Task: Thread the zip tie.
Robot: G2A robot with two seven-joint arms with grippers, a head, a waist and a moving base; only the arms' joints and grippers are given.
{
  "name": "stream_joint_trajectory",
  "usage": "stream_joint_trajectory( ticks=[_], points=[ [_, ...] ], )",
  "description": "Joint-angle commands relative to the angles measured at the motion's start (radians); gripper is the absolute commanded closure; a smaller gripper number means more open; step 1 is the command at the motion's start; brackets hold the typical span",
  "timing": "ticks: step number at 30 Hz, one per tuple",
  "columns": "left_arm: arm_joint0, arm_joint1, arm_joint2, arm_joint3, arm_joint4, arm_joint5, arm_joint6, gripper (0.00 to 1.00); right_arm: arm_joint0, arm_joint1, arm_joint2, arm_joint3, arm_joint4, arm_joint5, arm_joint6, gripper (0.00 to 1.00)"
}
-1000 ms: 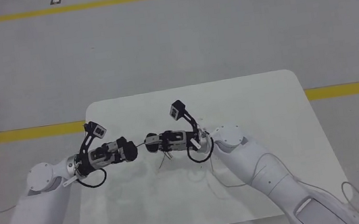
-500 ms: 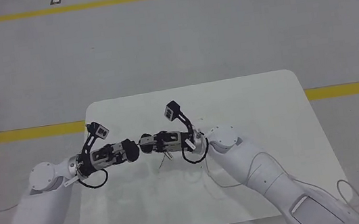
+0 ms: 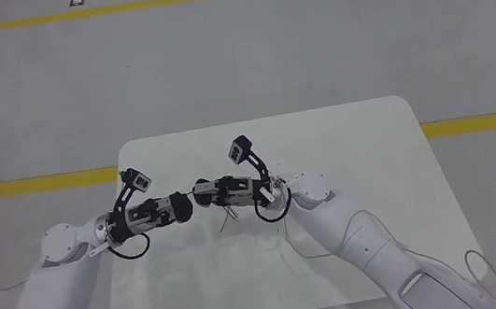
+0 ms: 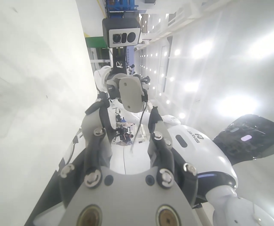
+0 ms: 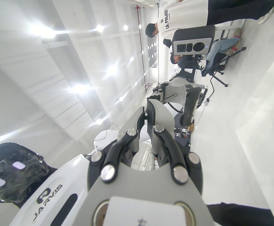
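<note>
- L claw: half open, grips nothing. Tail of zip tie hangs btwn its fingers, above the table.
- R claw: pinched nearly shut, apparently on the zip tie's upper end; head too small to make out.
- Step: keep R steady, close L only once tail sits centred.
- Vs 1 s ago: claws about as close.
</note>
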Motion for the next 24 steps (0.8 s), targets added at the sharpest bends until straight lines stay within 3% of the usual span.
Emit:
stream_joint_trajectory(
  ticks=[1, 14, 24],
  points=[
    [0.000, 0.001, 0.001, 0.000, -0.004, 0.000, -0.001, 0.63, -0.001, -0.002, 0.001, 0.004, -0.010, 0.000, 0.000, 1.00],
    [-0.006, 0.001, 0.022, 0.002, -0.007, 0.001, -0.001, 0.67, 0.016, -0.025, -0.029, 0.036, -0.030, 0.000, -0.025, 1.00],
    [-0.008, 0.004, 0.025, 0.007, -0.014, 0.001, 0.002, 0.74, 0.029, -0.026, -0.035, 0.056, -0.085, 0.004, -0.055, 1.00]
  ],
)
